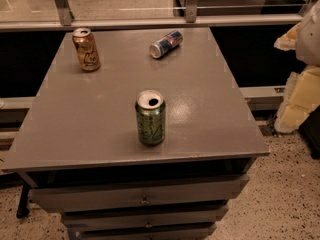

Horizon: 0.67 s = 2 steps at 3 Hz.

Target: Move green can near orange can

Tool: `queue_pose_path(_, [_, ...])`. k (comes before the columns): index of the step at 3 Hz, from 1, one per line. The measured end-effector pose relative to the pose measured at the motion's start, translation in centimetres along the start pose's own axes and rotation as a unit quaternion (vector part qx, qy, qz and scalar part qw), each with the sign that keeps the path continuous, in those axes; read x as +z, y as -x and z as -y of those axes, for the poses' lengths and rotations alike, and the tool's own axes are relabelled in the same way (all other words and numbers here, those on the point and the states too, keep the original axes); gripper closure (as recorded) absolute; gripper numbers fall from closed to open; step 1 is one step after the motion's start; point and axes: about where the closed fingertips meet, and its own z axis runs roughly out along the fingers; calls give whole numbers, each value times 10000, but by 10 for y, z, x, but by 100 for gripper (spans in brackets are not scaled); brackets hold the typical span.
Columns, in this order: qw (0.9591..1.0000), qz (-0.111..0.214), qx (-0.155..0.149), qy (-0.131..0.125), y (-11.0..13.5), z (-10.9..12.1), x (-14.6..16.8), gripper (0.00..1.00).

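The green can [150,117] stands upright near the middle of the grey table top [100,114], toward the front; it has pale squiggly markings and an opened silver top. The orange can [86,49] stands upright at the far left corner, with a coppery body and a pale script logo. The two cans are well apart. My gripper [301,86] is the pale white and yellowish shape at the right edge of the view. It is off the table, to the right of it and far from both cans, and it holds nothing that I can see.
A blue-and-silver can [166,43] lies on its side at the far middle of the table. The table has drawers [142,199] under its front edge. A low wall with a glass partition [150,4] runs behind it. Speckled floor [285,194] lies to the right.
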Motion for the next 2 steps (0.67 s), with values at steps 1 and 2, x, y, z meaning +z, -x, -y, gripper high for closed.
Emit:
queue_pose_path(1, [10000, 0, 0, -1, 0, 0, 0, 0])
queue_pose_path(2, [9992, 365, 162, 53, 4, -5, 10, 0])
